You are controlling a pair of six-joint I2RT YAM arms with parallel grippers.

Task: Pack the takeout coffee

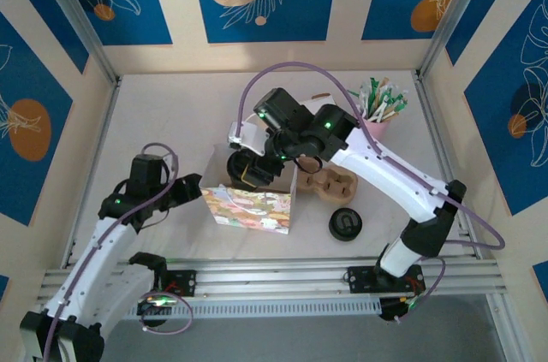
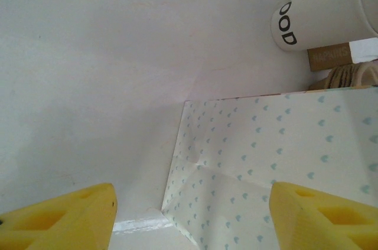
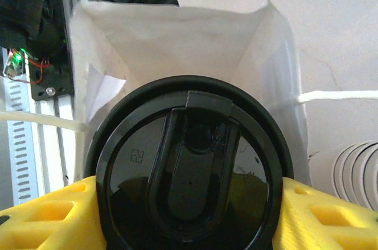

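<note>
Currently, right gripper (image 3: 189,208) clamped on takeout coffee (image 3: 189,167), at the open paper bag (image 3: 177,43) near the front edge of the counter (image 1: 171,114). Left gripper (image 2: 192,214): fingers apart, empty, beside the bag.

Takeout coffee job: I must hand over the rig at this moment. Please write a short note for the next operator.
Left hand: open, nothing between its fingers, at the left edge of the paper bag.
Right hand: shut on the takeout coffee, held at the bag's open mouth.
Done: coffee is gripped and at the bag.
Left: lower it into the bag, release it, pull the arm back.
</note>
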